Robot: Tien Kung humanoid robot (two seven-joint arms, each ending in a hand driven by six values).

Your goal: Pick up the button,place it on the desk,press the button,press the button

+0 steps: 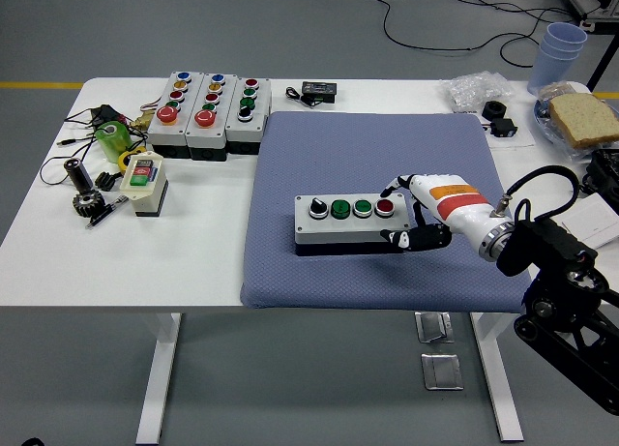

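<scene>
A grey button box [353, 223] lies on the blue mat [377, 156], carrying a black knob, two green buttons and a red button [385, 207] at its right end. My right hand [398, 214] straddles that right end. Its white fingertips [393, 189] hover just behind and right of the red button, off its cap. The black thumb [411, 238] lies along the box's front right corner. The fingers are loosely spread and grip nothing; the box rests flat on the mat. My left arm is out of view.
Three more button boxes [208, 112] stand at the back left, with a small cream switch box [143, 180], a green item and tools to their left. A black adapter [318, 92] lies behind the mat. Cups [563, 49], bread [585, 117] and bags sit back right.
</scene>
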